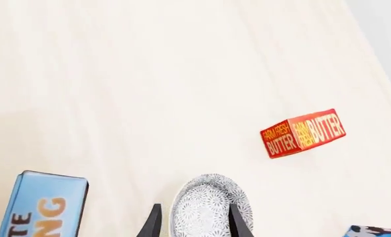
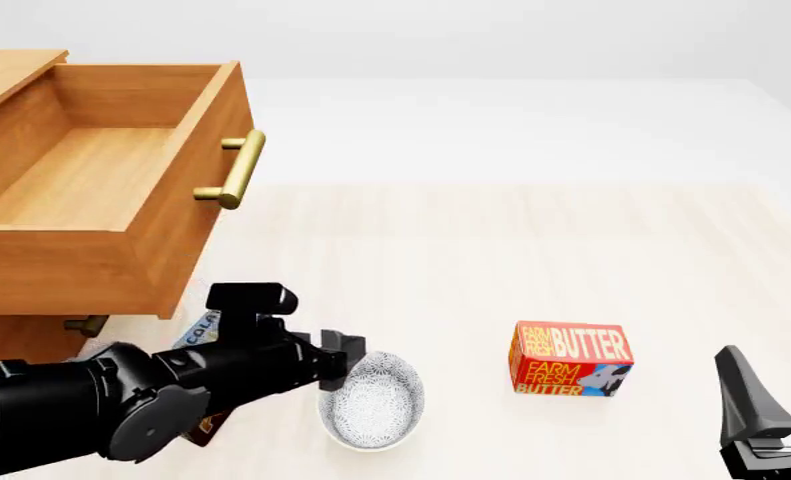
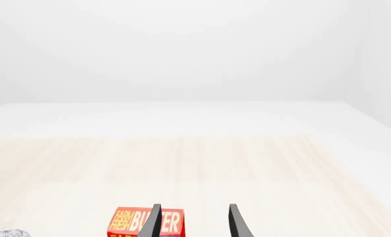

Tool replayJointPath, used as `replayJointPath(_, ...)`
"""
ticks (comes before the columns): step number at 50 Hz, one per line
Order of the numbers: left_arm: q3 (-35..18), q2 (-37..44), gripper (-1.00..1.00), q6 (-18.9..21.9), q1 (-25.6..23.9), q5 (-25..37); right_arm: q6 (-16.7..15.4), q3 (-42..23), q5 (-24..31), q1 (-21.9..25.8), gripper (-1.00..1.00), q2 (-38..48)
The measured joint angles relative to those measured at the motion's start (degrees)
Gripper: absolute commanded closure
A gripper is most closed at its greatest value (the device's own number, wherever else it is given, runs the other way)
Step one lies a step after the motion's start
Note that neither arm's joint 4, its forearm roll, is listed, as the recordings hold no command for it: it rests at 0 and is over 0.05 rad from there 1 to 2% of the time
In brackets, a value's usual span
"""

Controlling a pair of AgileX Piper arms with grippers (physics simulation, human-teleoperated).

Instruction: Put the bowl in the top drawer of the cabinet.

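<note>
The bowl (image 2: pixel 372 405) stands upright on the table, in front of and to the right of the cabinet (image 2: pixel 22 335). The top drawer (image 2: pixel 88 170) is pulled out and open, with its brass handle (image 2: pixel 235 170) facing right. My left gripper (image 2: pixel 342 362) is open at the bowl's left rim. In the left wrist view the bowl (image 1: pixel 208 202) lies between the fingers of the left gripper (image 1: pixel 195 224), one finger outside the rim and the other over the bowl's far side. My right gripper (image 2: pixel 779 385) is open and empty at the near right, also seen as right gripper (image 3: pixel 194 222).
A red butter box (image 2: pixel 569 358) stands right of the bowl. A blue box (image 1: pixel 43 205) sits close by the left gripper, partly under the arm (image 2: pixel 102 410). Another box corner (image 1: pixel 373 231) shows. The lower drawer's handle (image 2: pixel 86 325) peeks out under the top drawer.
</note>
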Motion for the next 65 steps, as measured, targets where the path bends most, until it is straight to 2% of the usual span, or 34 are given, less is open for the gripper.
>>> replayJointPath(37,1.37,8.70,-1.00,-2.89,1.28,-6.54,0.00,0.00,0.00,0.00,-1.00,0.00)
replayJointPath(65,1.79,14.25,-1.00,-6.38,0.08,-10.18,0.00,0.00,0.00,0.00,-1.00,0.00)
